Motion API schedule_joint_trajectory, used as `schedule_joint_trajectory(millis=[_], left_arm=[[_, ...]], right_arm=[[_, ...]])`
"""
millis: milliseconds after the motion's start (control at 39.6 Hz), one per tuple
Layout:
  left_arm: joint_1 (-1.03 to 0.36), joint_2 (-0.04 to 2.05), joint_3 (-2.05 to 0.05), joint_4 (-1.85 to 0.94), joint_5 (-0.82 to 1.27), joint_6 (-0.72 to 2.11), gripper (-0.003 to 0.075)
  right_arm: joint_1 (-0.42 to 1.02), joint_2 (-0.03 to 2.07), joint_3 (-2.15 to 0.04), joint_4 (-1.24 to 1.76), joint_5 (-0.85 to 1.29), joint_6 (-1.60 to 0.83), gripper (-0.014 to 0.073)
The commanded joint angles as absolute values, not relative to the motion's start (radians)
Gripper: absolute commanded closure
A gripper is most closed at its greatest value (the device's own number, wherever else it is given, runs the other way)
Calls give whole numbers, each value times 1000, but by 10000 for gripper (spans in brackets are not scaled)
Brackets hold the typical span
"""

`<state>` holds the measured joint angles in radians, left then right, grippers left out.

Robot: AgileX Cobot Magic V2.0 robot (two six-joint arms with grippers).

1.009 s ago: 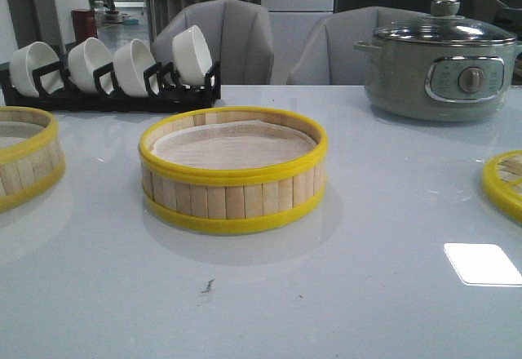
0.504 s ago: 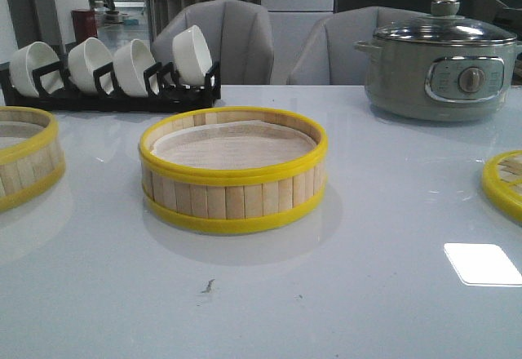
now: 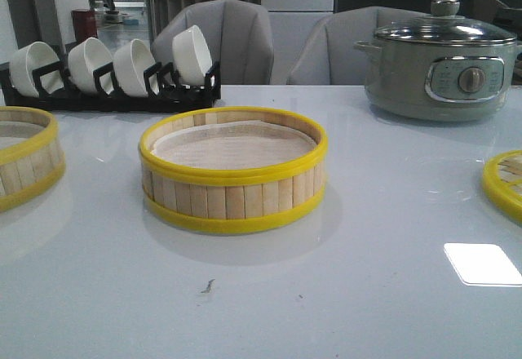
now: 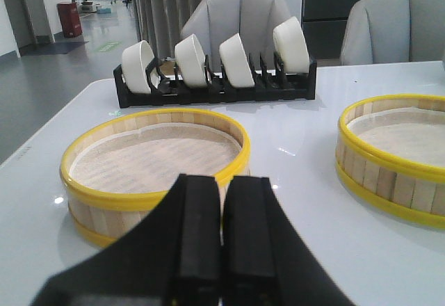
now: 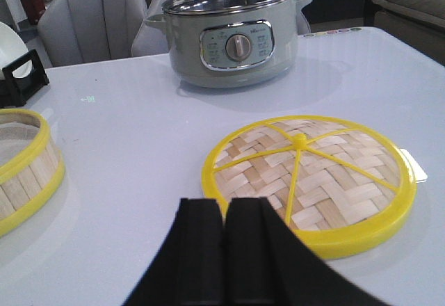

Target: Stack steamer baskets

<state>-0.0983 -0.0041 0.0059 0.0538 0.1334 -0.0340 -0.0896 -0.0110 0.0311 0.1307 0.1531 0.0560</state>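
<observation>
One steamer basket (image 3: 233, 170) with pale slat walls and yellow rims stands in the middle of the white table; it also shows in the left wrist view (image 4: 396, 154) and the right wrist view (image 5: 24, 167). A second steamer basket (image 3: 24, 163) sits at the left edge, and shows whole in the left wrist view (image 4: 149, 167). My left gripper (image 4: 224, 181) is shut and empty, just in front of that second basket. My right gripper (image 5: 225, 205) is shut and empty, at the near rim of the woven lid (image 5: 313, 177). Neither gripper shows in the front view.
The woven lid (image 3: 504, 181) lies at the table's right edge. A grey-green electric pot (image 3: 440, 61) stands at the back right. A black rack of white bowls (image 3: 110, 69) stands at the back left. Grey chairs (image 3: 224, 41) stand behind the table.
</observation>
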Motion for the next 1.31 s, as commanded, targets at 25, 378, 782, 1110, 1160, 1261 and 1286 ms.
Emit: schedule_joint_trajectory(millis=[25, 378, 782, 1110, 1160, 1261, 1286], left_arm=[[-96, -16, 7, 48, 50, -47, 636], [-96, -16, 7, 48, 50, -47, 636], [-96, -16, 7, 48, 50, -47, 636], [-102, 37, -60, 30, 66, -47, 636], [-111, 96, -119, 30, 92, -47, 636], [-165, 289, -308, 85, 180, -47, 636], [-184, 333, -370, 102, 208, -47, 636]], right_arm=[[-95, -32, 15, 122, 61, 51, 545], [-95, -32, 15, 122, 61, 51, 545], [-95, -32, 15, 122, 61, 51, 545], [-95, -32, 15, 122, 61, 51, 545], [-95, -32, 15, 122, 61, 51, 545], [-95, -32, 15, 122, 61, 51, 545], [-95, -32, 15, 122, 61, 51, 545]])
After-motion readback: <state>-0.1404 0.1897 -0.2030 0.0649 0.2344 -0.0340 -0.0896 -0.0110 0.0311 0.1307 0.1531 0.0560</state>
